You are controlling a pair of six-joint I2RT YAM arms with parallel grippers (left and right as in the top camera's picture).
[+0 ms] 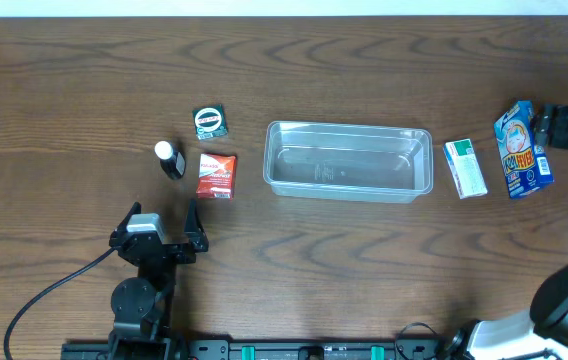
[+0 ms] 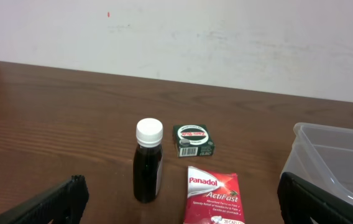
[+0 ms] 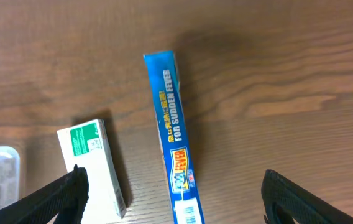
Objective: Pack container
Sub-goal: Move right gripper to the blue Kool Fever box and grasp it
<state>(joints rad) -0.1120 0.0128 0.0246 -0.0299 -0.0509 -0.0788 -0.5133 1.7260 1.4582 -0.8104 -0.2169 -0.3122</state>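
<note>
Item one, the container: we record a clear, shallow rectangular bin with rounded corners, lying near the middle of the brown wooden table with nothing inside it. To its left we list three pieces, grouped close but not touching. There is a dark bottle with a white cap, standing upright. A small green-and-black box lies behind it, and a red Panadol packet lies flat just beside the bin's left end. To the right of the bin we list a white-and-green box, and beyond it a blue fever-patch box. The left gripper sits on the near side of the bottle and packet, its jaws spread wide and holding nothing. The right gripper is above and to the right of the blue box, jaws apart, with a gap showing at both fingers in the wrist view.
</note>
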